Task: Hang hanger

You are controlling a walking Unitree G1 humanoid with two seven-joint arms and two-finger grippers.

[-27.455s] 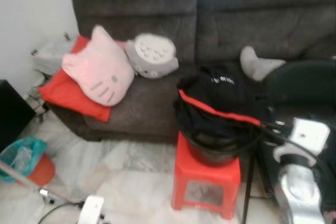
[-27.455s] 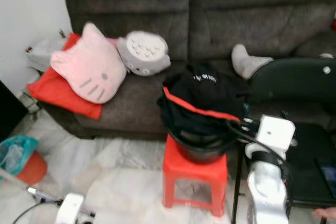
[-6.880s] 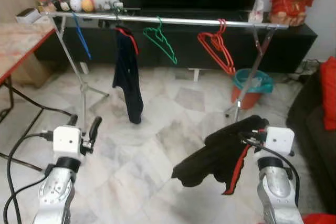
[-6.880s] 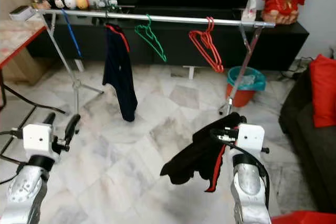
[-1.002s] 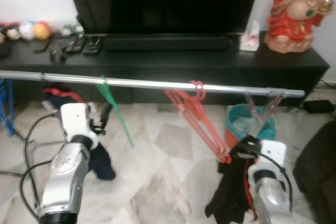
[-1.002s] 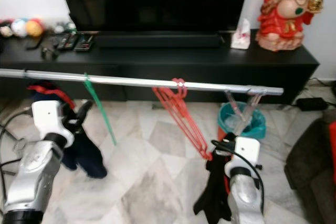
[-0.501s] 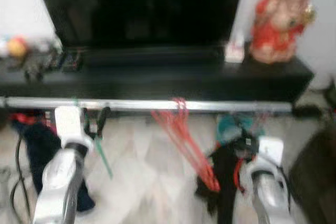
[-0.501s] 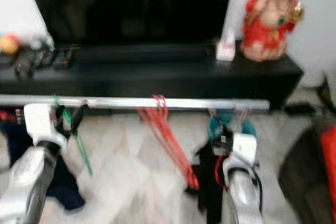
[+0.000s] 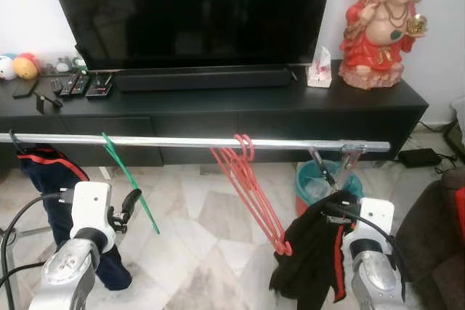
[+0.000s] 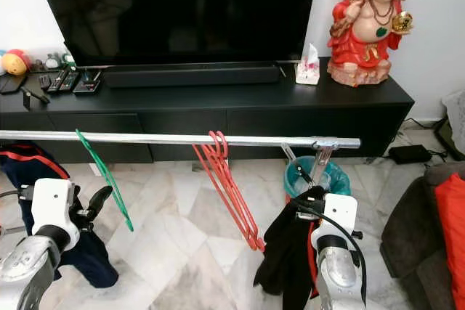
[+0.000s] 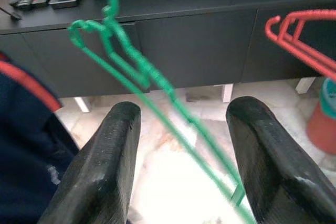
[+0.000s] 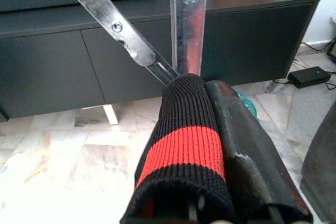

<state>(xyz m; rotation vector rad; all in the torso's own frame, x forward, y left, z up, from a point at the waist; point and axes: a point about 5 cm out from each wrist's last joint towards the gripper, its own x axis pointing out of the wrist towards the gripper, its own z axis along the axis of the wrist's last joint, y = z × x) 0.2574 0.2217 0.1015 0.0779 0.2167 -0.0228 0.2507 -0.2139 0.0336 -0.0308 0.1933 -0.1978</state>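
Note:
A silver rail [image 9: 182,141] runs across in front of me. On it hang a green hanger [image 9: 128,173], several red hangers [image 9: 251,188] and, at the far left, a navy garment [image 9: 45,172]. My left gripper [image 9: 128,205] is open below the rail, just left of the green hanger [image 11: 131,61], which crosses between its fingers [image 11: 113,150] without touching them. My right gripper [image 9: 330,205] is shut on a black garment with red trim [image 9: 314,255], held below the rail's right end. Its striped cuff [image 12: 185,150] wraps one finger.
Behind the rail stands a black TV console [image 9: 218,99] with a large TV, remotes [image 9: 76,83] and a red statue [image 9: 381,23]. The rack's metal leg bracket [image 12: 187,30] and a teal bin [image 9: 314,184] are just ahead of my right gripper. A dark sofa [image 9: 443,230] is at the right.
The view has shifted and sharpened after the blur. My left gripper now sits under the rail, beside the green hanger. The right gripper still holds the black garment.

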